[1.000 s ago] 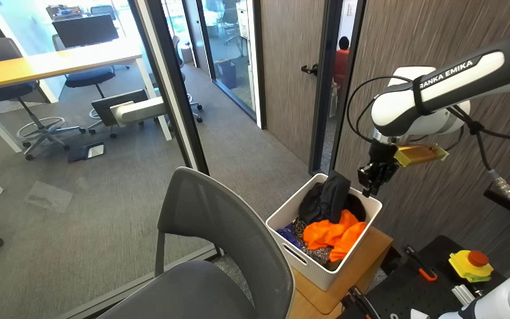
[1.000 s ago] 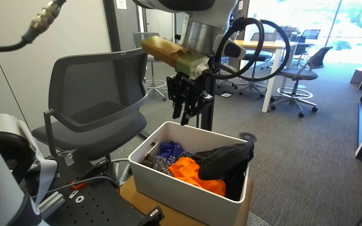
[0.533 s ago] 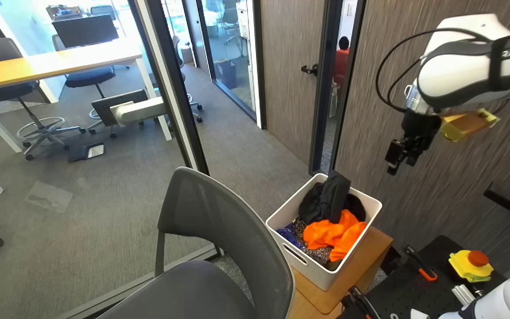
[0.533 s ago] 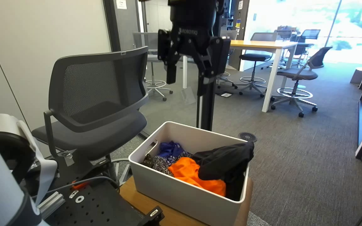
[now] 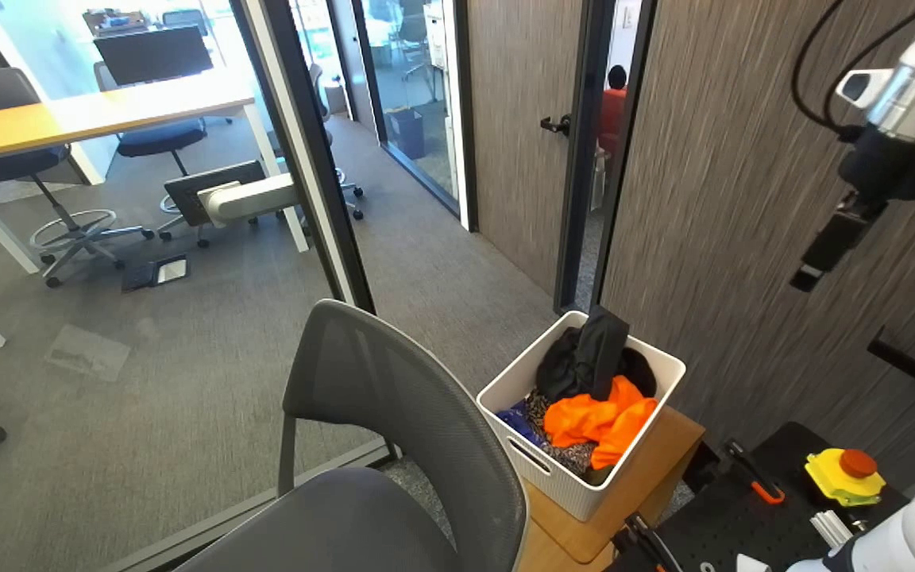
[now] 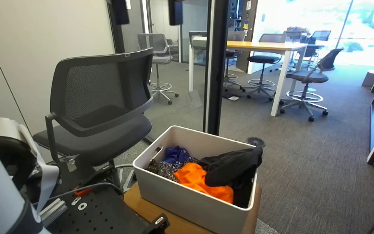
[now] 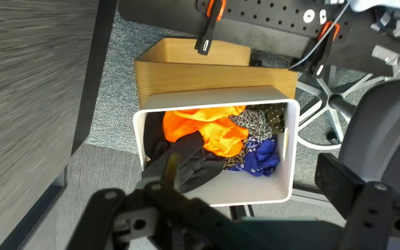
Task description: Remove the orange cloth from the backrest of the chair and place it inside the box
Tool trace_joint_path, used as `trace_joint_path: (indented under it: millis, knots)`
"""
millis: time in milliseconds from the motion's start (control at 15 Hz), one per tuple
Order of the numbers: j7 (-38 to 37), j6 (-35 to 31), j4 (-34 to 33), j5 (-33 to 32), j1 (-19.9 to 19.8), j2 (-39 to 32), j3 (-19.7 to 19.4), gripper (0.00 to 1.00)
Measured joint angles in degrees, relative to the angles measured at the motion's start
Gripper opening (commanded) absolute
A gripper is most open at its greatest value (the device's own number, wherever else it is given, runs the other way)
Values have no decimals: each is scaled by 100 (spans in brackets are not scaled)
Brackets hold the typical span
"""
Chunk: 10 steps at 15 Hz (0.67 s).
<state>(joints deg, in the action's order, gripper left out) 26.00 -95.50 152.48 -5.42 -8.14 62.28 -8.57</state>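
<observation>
The orange cloth (image 5: 596, 421) lies bunched inside the white box (image 5: 565, 488), as both exterior views and the wrist view show. Black fabric (image 6: 229, 165) partly covers the orange cloth (image 6: 198, 178) there. Nothing hangs on the grey mesh backrest of the chair (image 5: 418, 405). My gripper (image 7: 250, 166) is high above the box with its fingers (image 7: 337, 184) spread wide and nothing between them. In an exterior view only the fingertips (image 6: 175, 14) reach into the top of the picture.
Blue and patterned cloths (image 7: 260, 158) share the box with the orange one. A wooden stand (image 7: 217, 78) supports the box beside the black perforated base plate (image 6: 99, 208). A wood-grain wall (image 5: 743, 238) rises close to the arm. A dark glass-partition post (image 6: 214, 81) stands behind the box.
My gripper has risen and drawn back from above the box, its fingers spreading from close together to wide apart. The orange cloth, box and chair stay in place.
</observation>
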Motion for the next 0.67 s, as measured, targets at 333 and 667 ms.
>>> trace_joint_path:
  millis: [333,667]
  knots:
    - [265,1657,-145,-229,329,1681,-7,100]
    - [-302,1955,-146,-139,784,2311,73,100]
